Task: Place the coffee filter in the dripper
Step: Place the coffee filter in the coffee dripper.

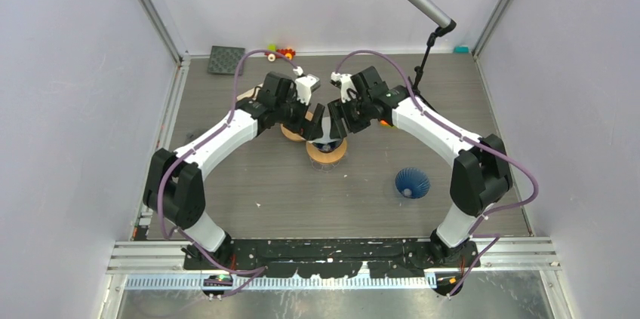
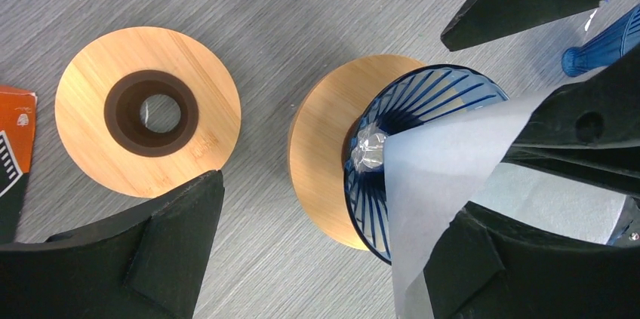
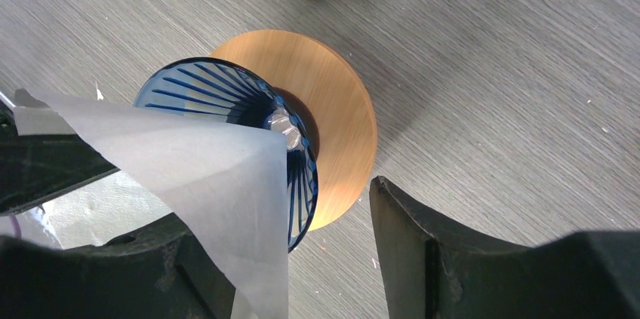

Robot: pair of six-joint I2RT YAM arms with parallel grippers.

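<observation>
The blue ribbed dripper (image 2: 423,145) sits on a round wooden base (image 2: 321,161) in the middle of the table (image 1: 249,176). The white paper coffee filter (image 2: 453,161) points its tip down into the dripper, and its upper part leans over the rim against black fingers (image 2: 490,266). My left gripper (image 2: 336,198) is open, straddling the base and dripper. My right gripper (image 3: 279,206) is also open; the filter (image 3: 219,176) drapes over its left finger, and its right finger (image 3: 423,243) stands clear of the wooden base (image 3: 340,123). In the top view both grippers (image 1: 313,124) (image 1: 341,123) meet over the dripper (image 1: 326,145).
A second wooden disc (image 2: 147,111) with a dark hole lies left of the dripper, beside an orange box (image 2: 15,134). Another blue dripper (image 1: 412,182) lies at front right. A microphone stand (image 1: 424,55), a black mat (image 1: 226,59) and small toys (image 1: 281,51) are at the back.
</observation>
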